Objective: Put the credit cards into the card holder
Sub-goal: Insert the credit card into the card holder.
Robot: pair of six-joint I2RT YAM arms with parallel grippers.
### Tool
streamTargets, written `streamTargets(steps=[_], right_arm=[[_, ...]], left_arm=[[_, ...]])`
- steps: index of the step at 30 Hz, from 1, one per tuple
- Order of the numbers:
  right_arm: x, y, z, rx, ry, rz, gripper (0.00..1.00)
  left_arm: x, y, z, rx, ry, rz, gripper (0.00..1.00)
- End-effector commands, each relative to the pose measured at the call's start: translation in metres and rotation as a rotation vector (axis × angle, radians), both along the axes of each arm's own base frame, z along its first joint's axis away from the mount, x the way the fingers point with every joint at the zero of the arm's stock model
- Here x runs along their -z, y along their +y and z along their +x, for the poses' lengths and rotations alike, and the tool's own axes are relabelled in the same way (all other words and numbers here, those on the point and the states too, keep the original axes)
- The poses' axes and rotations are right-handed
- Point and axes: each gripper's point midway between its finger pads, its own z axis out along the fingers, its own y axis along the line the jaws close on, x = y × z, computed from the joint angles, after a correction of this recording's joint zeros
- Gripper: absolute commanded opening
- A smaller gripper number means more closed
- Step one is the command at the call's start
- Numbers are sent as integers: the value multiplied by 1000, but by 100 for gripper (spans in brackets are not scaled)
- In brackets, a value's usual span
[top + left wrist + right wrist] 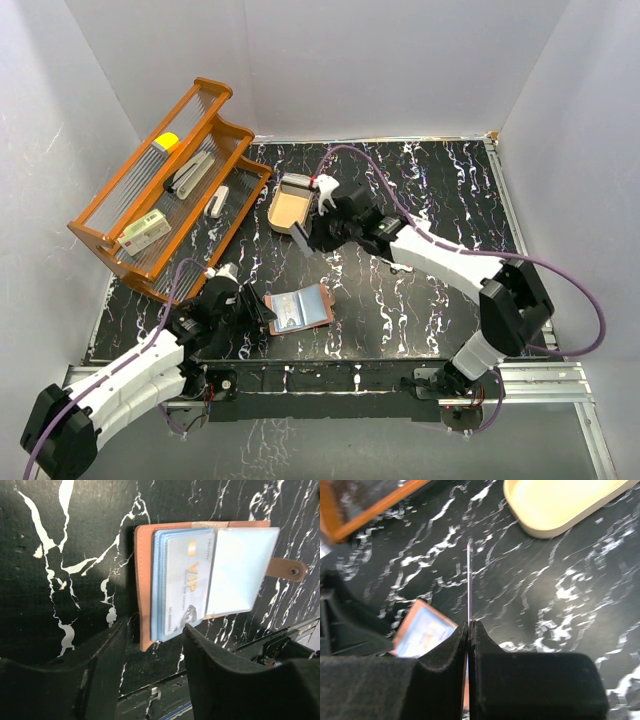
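The card holder (145,580) lies open on the black marble table, a pale blue credit card (187,585) marked VIP tucked in its clear pocket and its strap tab (286,570) pointing right. My left gripper (152,647) is open at the holder's near edge, with nothing between its fingers (215,675). In the top view the holder (300,308) sits just right of that gripper (264,312). My right gripper (469,627) is shut on a thin credit card (469,580) seen edge-on, held above the table between tray and holder (422,629). From above it (301,238) hangs beside the tray.
A tan oval tray (290,207) stands behind the right gripper, and shows cream-coloured (560,505) in the right wrist view. A large orange wire rack (165,190) holding several items fills the left back. White walls close in the table.
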Motion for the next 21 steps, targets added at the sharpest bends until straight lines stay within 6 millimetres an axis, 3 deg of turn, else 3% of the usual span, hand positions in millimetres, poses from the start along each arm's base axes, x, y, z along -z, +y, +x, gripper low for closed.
streamTargets(steps=[1,5,15,21], right_arm=[[-27,17,-35,-2,144,269,0],[-43,19,-63,-39,215,419,0],[-94,7,-117,-115,312,779,0],[-106,0,-141,-179,379,896,0]], left_arm=[[-27,2,11,-36,-47,-2,49],[-55,-8,15,-21,-79,-59,56],[-153,-48,17,72,-218,-380,62],[-184,-51,19,54,-302,-504,58]])
